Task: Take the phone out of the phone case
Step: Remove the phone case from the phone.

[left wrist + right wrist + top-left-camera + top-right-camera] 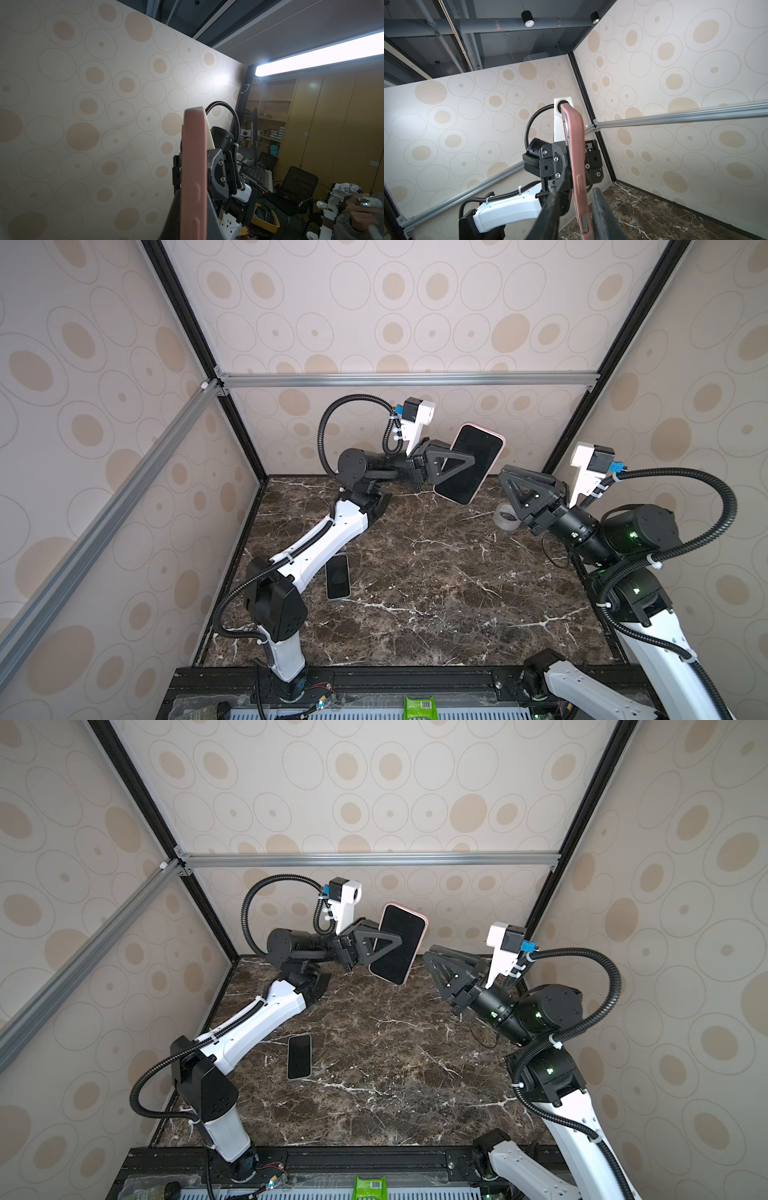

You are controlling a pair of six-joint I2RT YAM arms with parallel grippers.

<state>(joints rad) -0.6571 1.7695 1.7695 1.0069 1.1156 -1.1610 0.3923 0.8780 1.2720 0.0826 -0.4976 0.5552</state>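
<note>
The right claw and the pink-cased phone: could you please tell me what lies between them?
Nothing: both top views show a bare gap between the right claw and the pink-cased phone, which the left claw holds aloft.

No legible text; barcode on green packet (419, 707) too small.

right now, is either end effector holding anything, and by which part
The left end effector clamps the phone, inside its pink phone case, at the middle of one long edge. The right end effector holds nothing, its jaws open.
</note>
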